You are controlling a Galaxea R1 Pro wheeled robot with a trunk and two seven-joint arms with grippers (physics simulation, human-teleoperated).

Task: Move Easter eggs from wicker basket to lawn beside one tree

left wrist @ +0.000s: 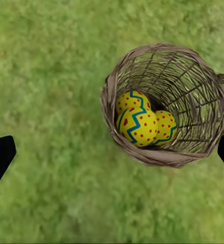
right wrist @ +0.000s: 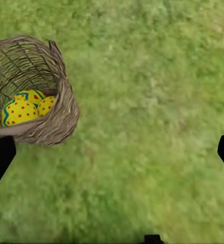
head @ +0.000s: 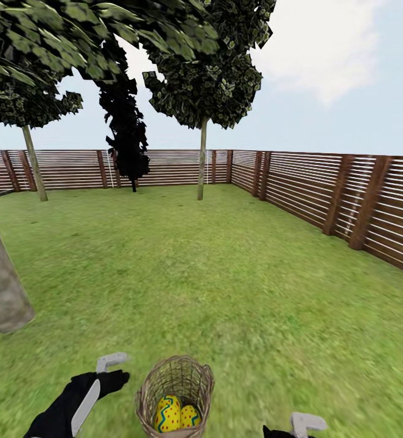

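The wicker basket [head: 145, 396] stands on the lawn [head: 226, 286] just in front of me. It holds three Easter eggs, yellow with red dots and blue zigzags [left wrist: 138, 126], [left wrist: 131, 98], [left wrist: 165, 127]; two of them show in the head view [head: 168, 413]. My left gripper [left wrist: 112, 157] hangs open above the grass beside the basket [left wrist: 157, 157], nothing between its black fingertips [left wrist: 0, 157]. My right gripper [right wrist: 112, 157] is open too, over bare grass on the basket's [right wrist: 66, 117] other side. A thick grey-brown tree trunk [head: 0, 280] rises at the left.
A brown slat fence [head: 323, 194] bounds the garden at the back and right. Two thin-trunked trees [head: 201, 161], [head: 34, 164] and a black cone-shaped tree [head: 125, 128] stand near the far fence. Open grass stretches between me and them.
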